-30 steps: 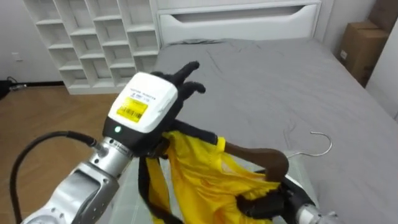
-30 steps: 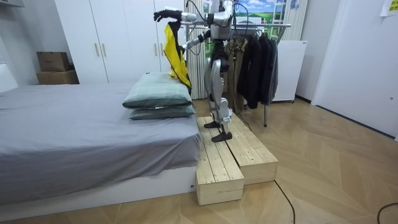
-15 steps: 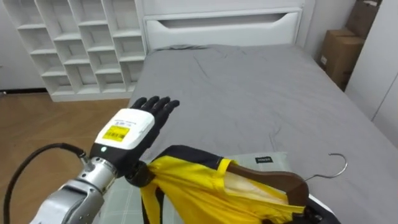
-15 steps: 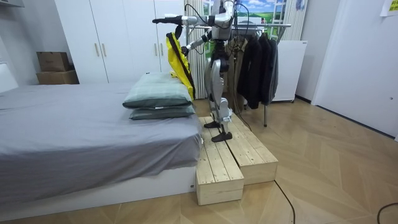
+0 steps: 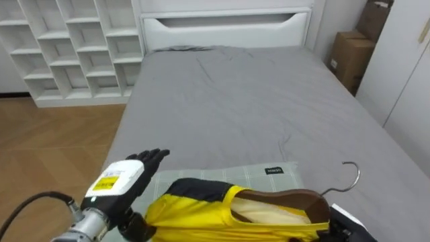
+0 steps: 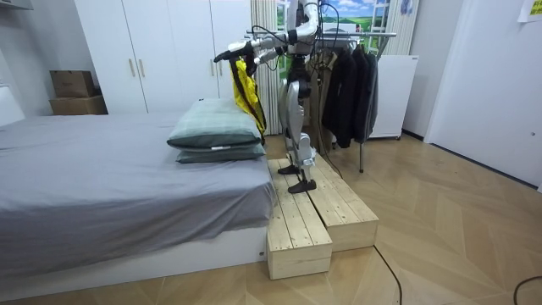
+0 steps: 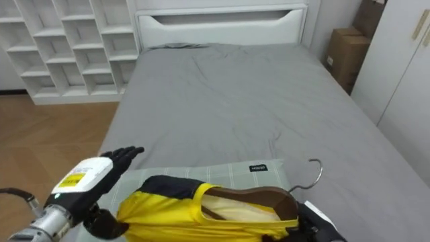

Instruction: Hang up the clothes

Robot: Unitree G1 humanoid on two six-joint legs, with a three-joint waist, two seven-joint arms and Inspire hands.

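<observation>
— One yellow shirt with black trim (image 5: 195, 216), draped on a brown wooden hanger (image 5: 285, 200) over the grey bed (image 5: 235, 101). Long axis?
— Crosswise, left to right. Thin metal hook (image 5: 348, 175) toward the hanger's right end.
— Left hand (image 5: 121, 185)?
— Just left of the hanger, by the shirt's end. Fingers straight and apart, clamped on nothing.
— Right hand (image 5: 340, 222)?
— Under the hanger's hook end, so nearer. Fingers hidden; cannot tell.
— Metal clothes rail with dark coats (image 6: 373, 35)?
— Behind the hanger, away from the bed. Probably needs a turn, hook leading.

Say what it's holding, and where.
A yellow shirt on a wooden hanger, seemingly near the hook in the right hand; grip hidden. Left hand open.
</observation>
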